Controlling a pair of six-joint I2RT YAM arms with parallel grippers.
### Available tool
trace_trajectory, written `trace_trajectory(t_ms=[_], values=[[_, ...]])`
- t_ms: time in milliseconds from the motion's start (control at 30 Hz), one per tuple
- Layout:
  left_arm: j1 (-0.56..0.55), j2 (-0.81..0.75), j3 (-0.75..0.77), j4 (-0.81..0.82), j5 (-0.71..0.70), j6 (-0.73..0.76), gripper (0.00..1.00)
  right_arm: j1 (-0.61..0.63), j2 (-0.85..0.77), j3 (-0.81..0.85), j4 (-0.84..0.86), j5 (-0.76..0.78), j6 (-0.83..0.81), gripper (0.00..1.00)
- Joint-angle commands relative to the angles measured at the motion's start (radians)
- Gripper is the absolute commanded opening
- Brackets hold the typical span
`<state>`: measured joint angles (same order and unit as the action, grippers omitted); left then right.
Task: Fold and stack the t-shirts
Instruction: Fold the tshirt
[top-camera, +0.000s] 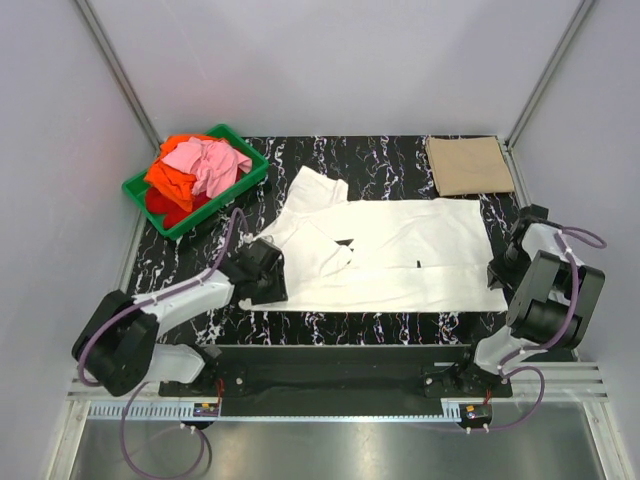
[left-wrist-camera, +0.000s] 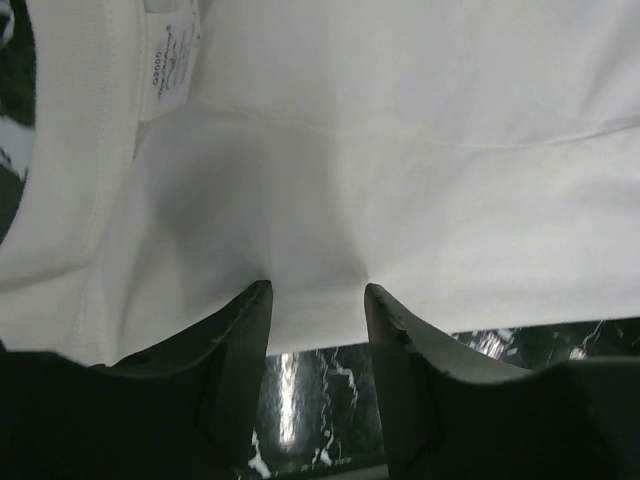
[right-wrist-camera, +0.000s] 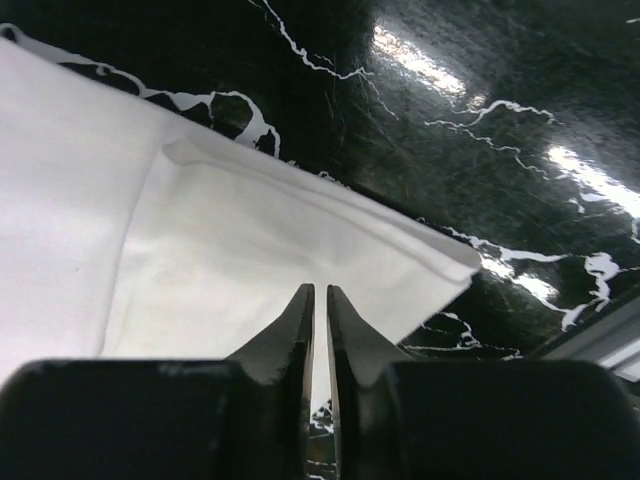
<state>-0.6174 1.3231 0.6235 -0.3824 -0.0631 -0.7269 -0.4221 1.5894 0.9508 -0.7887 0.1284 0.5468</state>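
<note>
The white t-shirt (top-camera: 400, 255) with small black marks lies spread across the middle of the black marble table. My left gripper (top-camera: 272, 275) sits at its left near edge. In the left wrist view the left gripper (left-wrist-camera: 317, 292) is open, with the shirt's edge (left-wrist-camera: 400, 150) at its fingertips. My right gripper (top-camera: 495, 275) is at the shirt's right near corner. In the right wrist view the right gripper (right-wrist-camera: 320, 290) is closed, empty, beside that folded corner (right-wrist-camera: 200, 230). A folded tan t-shirt (top-camera: 468, 165) lies at the back right. Pink (top-camera: 210, 160), orange (top-camera: 170, 175) and red (top-camera: 160, 205) t-shirts are heaped at the back left.
The green plastic crate (top-camera: 140, 185) holding the heaped shirts stands at the back left. White enclosure walls close in on the left, back and right. The table's near edge meets a metal rail (top-camera: 330, 405) by the arm bases.
</note>
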Motion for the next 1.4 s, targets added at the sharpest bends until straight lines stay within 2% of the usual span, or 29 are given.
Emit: trace_trajectory(t_ms=[0, 100, 133, 200, 233, 300, 333, 400, 433, 567, 600, 700, 900, 1200, 1367], values=[[-0.024, -0.094, 0.03, -0.15, 0.019, -0.02, 0.48, -0.006, -0.088, 0.097, -0.055, 0.024, -0.045, 0.17], [0.001, -0.105, 0.235, -0.194, -0.01, 0.154, 0.53, -0.006, -0.124, 0.176, -0.058, -0.094, -0.079, 0.23], [0.019, -0.061, 0.357, -0.213, -0.014, 0.255, 0.57, -0.006, -0.131, 0.215, -0.043, -0.163, -0.093, 0.25], [0.086, 0.003, 0.479, -0.227, 0.009, 0.34, 0.59, -0.004, -0.12, 0.247, -0.006, -0.234, -0.12, 0.27], [0.111, 0.078, 0.59, -0.227, 0.046, 0.403, 0.6, -0.004, -0.1, 0.275, 0.035, -0.287, -0.134, 0.29], [0.181, 0.169, 0.707, -0.228, 0.123, 0.46, 0.6, -0.004, -0.069, 0.307, 0.074, -0.343, -0.154, 0.3], [0.198, 0.267, 0.817, -0.23, 0.159, 0.504, 0.6, -0.004, -0.054, 0.315, 0.098, -0.369, -0.162, 0.31], [0.235, 0.371, 0.936, -0.243, 0.184, 0.546, 0.6, -0.004, -0.002, 0.347, 0.158, -0.403, -0.171, 0.32], [0.243, 0.474, 1.052, -0.262, 0.175, 0.584, 0.6, -0.004, 0.041, 0.359, 0.172, -0.421, -0.182, 0.33], [0.262, 0.729, 1.316, -0.305, 0.12, 0.664, 0.59, -0.004, 0.144, 0.446, 0.206, -0.447, -0.208, 0.33], [0.271, 0.828, 1.425, -0.321, 0.114, 0.676, 0.59, -0.004, 0.158, 0.457, 0.21, -0.45, -0.209, 0.33], [0.297, 0.986, 1.579, -0.354, 0.117, 0.672, 0.58, -0.004, 0.213, 0.488, 0.244, -0.473, -0.214, 0.33], [0.334, 1.165, 1.742, -0.346, 0.114, 0.653, 0.59, -0.003, 0.359, 0.6, 0.252, -0.498, -0.254, 0.36], [0.335, 1.231, 1.742, -0.266, 0.158, 0.692, 0.62, 0.013, 0.556, 0.762, 0.264, -0.512, -0.363, 0.39], [0.338, 1.245, 1.743, -0.256, 0.216, 0.702, 0.6, 0.016, 0.662, 0.845, 0.252, -0.619, -0.401, 0.39]])
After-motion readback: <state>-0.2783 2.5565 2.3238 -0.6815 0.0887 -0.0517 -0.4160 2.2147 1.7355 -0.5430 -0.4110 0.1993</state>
